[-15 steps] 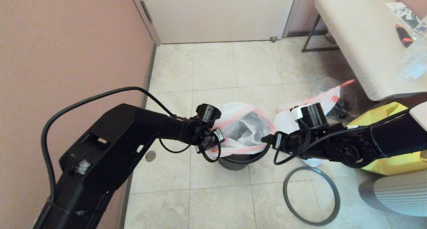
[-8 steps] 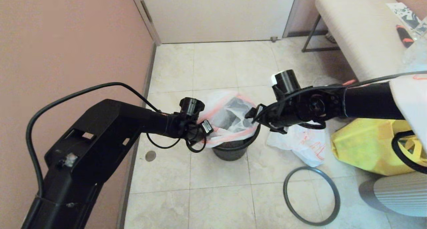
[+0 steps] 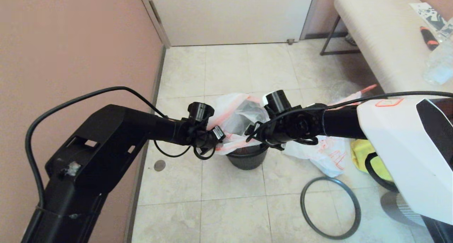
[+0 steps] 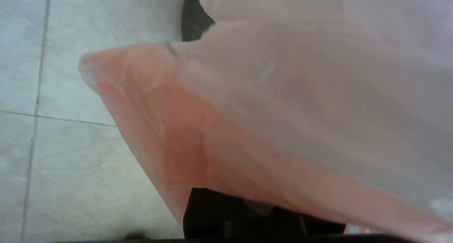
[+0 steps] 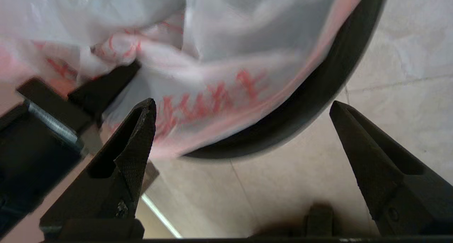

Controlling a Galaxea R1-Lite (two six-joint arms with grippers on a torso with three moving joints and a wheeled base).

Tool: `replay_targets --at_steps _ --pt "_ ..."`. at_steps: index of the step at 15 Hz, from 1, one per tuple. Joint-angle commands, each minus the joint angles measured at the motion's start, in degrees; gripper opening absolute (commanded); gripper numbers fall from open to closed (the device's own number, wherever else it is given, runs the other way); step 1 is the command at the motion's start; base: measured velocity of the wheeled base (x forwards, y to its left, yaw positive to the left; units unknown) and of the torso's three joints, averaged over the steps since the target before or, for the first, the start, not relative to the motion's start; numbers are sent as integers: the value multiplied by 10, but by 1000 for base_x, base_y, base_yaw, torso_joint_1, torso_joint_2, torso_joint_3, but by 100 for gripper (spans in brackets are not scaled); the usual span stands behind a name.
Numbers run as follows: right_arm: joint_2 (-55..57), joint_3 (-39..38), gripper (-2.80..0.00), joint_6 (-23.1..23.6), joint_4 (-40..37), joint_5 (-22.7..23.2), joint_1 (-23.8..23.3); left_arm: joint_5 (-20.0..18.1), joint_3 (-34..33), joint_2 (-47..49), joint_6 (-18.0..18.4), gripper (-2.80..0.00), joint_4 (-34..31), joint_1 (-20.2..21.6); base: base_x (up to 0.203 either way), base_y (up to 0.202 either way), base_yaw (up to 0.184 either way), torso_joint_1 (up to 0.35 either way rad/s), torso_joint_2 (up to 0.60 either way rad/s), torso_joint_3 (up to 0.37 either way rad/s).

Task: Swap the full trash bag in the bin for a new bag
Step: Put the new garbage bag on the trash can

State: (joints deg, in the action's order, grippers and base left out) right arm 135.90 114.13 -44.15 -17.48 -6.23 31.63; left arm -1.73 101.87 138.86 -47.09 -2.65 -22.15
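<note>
A: Where does it stand?

B: The new bag [image 3: 235,121] sits in the bin [image 3: 247,158] on the floor, its mouth draped over the rim but bunched and uneven. The left gripper [image 3: 216,138] is at the bin's left edge, jaws closed on the pink edge band. The right gripper [image 5: 240,129] is over the right side of the rim, jaws wide apart and holding nothing.

A: And the full bag?

B: On the floor just right of the bin [image 3: 325,156] (partly hidden under the right arm). The hoop [image 3: 331,207] lies nearer, to the right, not yet on the bin.

A: What could go wrong?

B: Mostly the film. It's thin and slack, so if the right jaws close short they'd likely catch only air or a loose fold, and the edge wouldn't stretch over the rim. A pull from one side alone could drag the whole bag out, or tip the bin, which looks light. If the left grip slips, the band may drop inside.

A: Anything else?

B: The right arm hangs close over the full bag; a low sweep might snag it.
</note>
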Motion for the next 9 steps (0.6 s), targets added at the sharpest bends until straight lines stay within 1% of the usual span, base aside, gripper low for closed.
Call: replay_targets --at_steps 1,3,4,8,9 --pt "4 0 0 -2 5 -3 -9 1 0 1 -3 -280 0 -2 0 0 0 0 0 0" --pt "2 0 0 4 4 -8 -10 1 -1 0 -5 -280 0 -5 0 0 0 0 0 0" --pt "4 0 -280 8 -2 -13 -10 1 1 3 -5 -280 1 -5 0 0 0 0 0 0" --pt "2 -6 -280 9 -36 -19 -7 2 12 11 -6 -280 0 -3 0 0 0 0 0 0" --pt "4 -6 -280 17 -50 -19 -8 4 15 15 -6 -280 0 -3 0 0 0 0 0 0"
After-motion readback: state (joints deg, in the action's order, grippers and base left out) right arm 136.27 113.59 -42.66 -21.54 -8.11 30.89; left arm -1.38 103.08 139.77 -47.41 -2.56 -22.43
